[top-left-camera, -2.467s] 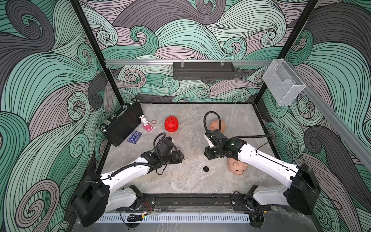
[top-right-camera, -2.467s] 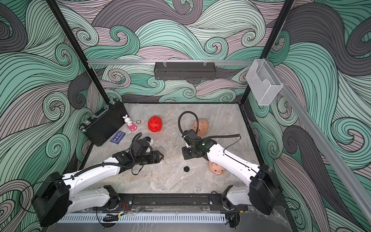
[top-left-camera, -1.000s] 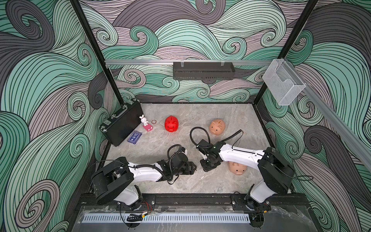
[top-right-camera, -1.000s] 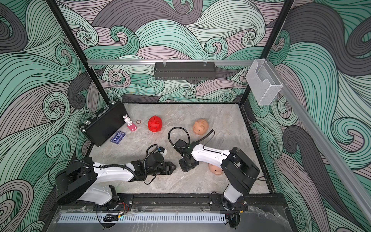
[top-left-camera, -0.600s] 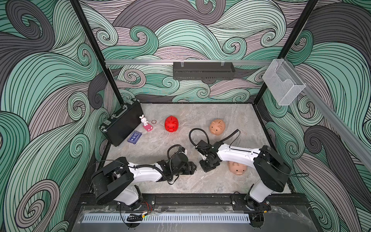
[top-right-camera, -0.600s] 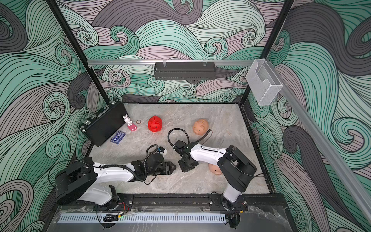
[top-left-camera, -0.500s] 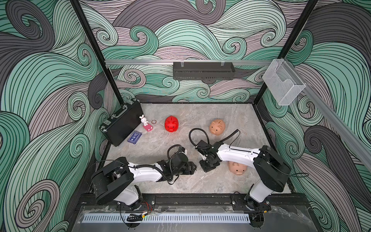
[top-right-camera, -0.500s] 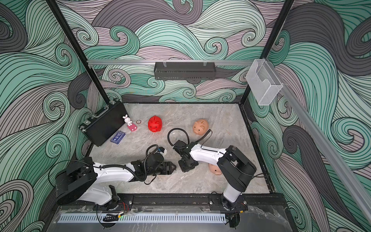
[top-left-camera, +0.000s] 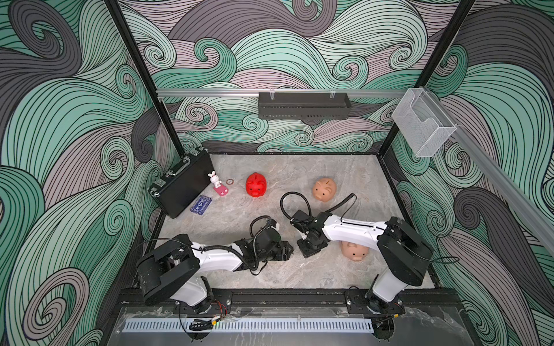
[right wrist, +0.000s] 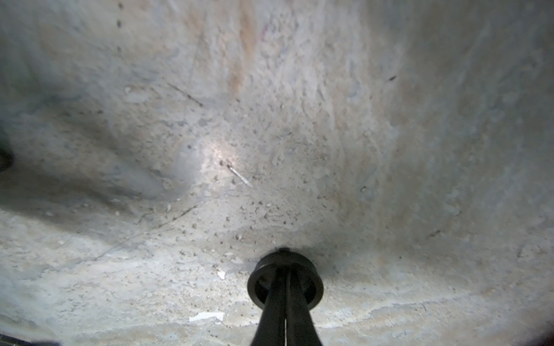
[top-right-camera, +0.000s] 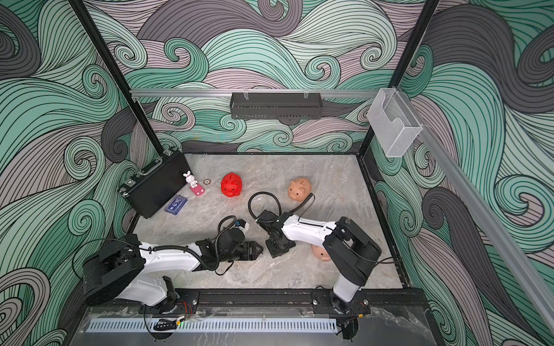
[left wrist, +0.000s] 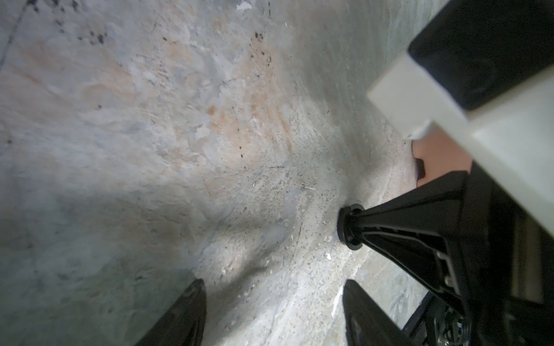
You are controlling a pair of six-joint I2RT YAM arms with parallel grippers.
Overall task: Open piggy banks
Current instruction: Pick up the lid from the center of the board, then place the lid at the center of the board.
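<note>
The piggy banks [top-left-camera: 255, 185] are sitting on mottled grey stone we are working over, wave-patterned walls [top-left-camera: 60, 119] enclosing us, our right gripper [right wrist: 284, 280] pinching a black plug [right wrist: 310, 284], our left gripper [left wrist: 274, 295] gaping empty.

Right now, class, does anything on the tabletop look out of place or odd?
Yes: a black round plug sits loose on the table, pinched by the shut right gripper. It likely belongs in the peach-pink piggy bank half hidden under that arm.

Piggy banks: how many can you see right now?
3: the red piggy bank mid-table, one peach piggy bank toward the back, another peach piggy bank partly hidden under the right arm.
</note>
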